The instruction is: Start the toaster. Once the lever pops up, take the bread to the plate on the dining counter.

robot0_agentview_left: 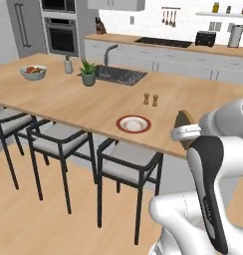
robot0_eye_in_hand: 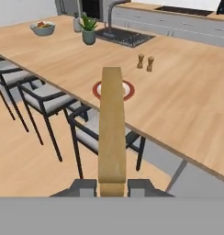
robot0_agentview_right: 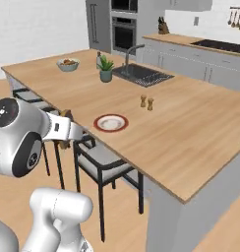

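Across the island (robot0_agentview_left: pixel 83 99), the largest thing present, a light wooden top ran from the sink (robot0_agentview_left: pixel 121 75) end toward the arm; stools (robot0_agentview_left: pixel 128 164) stood along its near edge. On the wall counter behind sat the toaster (robot0_agentview_left: pixel 205 38), well apart from the work. A bowl (robot0_agentview_left: pixel 33 72) and a potted plant (robot0_agentview_left: pixel 88 72) occupied the far part of the island, and two small shakers (robot0_agentview_left: pixel 150 99) stood near its middle. The plate (robot0_agentview_left: pixel 134 123), white with a red rim, lay near the stool-side edge and was bare.

The bread (robot0_eye_in_hand: pixel 111 124) was off the counter, held edge-on between the fingers of the gripper (robot0_eye_in_hand: pixel 112 187), which was clamped on its lower crust. In the hand view the slice reached up across the plate; from the base views it hung short of the island's near edge, not yet over the plate.

Handling, judged: toast should be light and fairly stiff, but brittle and crumbly, so a hard squeeze could crack it. The crust edge looked the soundest place to hold, as done. Gripped at one end, the slice could pivot or slip if swung quickly. Laying it down low over the plate seemed safer than dropping it.
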Robot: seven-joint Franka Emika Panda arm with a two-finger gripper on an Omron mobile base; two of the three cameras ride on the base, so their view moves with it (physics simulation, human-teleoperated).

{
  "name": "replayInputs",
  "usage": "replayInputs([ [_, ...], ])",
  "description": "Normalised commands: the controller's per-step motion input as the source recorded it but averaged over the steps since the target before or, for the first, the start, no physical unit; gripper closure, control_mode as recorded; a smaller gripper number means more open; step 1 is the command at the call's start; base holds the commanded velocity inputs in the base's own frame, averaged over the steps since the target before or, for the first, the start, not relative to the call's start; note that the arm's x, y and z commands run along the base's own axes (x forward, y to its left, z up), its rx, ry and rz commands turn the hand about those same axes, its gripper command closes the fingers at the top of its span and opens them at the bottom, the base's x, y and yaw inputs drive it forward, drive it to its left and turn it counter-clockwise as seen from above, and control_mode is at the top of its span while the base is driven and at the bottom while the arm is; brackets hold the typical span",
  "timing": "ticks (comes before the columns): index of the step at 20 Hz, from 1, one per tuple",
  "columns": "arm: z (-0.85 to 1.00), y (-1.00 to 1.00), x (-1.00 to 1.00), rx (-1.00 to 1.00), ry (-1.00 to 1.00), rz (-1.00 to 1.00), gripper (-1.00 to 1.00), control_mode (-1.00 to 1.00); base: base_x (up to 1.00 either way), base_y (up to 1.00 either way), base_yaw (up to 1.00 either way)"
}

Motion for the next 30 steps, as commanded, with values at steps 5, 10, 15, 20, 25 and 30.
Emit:
replayInputs([
  [5, 0.00, 0.00, 0.00, 0.00, 0.00, 0.00, 1.00, 1.00, 0.02, 0.75, -0.67],
  [10, 0.00, 0.00, 0.00, 0.00, 0.00, 0.00, 1.00, 1.00, 0.13, 0.77, -0.67],
  [15, 0.00, 0.00, 0.00, 0.00, 0.00, 0.00, 1.00, 1.00, 0.20, 0.74, -0.57],
  [20, 0.00, 0.00, 0.00, 0.00, 0.00, 0.00, 1.00, 1.00, 0.30, 0.84, -0.36],
  [25, 0.00, 0.00, 0.00, 0.00, 0.00, 0.00, 1.00, 1.00, 0.13, 0.30, -0.04],
  [30, 0.00, 0.00, 0.00, 0.00, 0.00, 0.00, 1.00, 1.00, 0.33, 0.00, 0.07],
])
